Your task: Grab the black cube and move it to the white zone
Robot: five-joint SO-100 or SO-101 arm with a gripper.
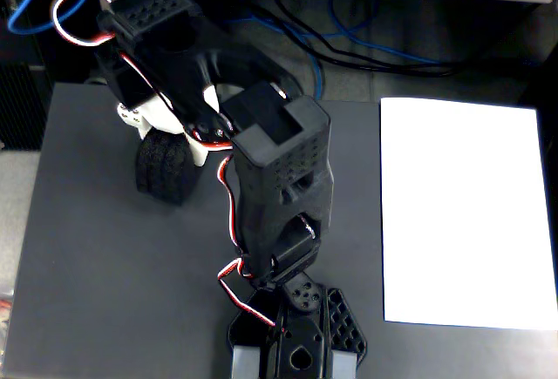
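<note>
No readable brands, labels or writing anywhere in the fixed view, it's too soft for that. Far left there's a blue cable looping down the top corner, next to a red-and-white wire loop coming off the arm. The cube sits on the grey mat in the upper left part, and the gripper is right on top of it, white jaw pieces touching its upper edge. The arm's body hides the fingertips, so can't tell if the jaws are clamped on the cube or just spread around it. The black arm runs diagonally from its base at the bottom middle up to the cube and blocks a good chunk of the mat. More blue and black cables lie behind the mat up top. The white zone is 1 sheet on the right, well apart from the cube, nothing on it.
</note>
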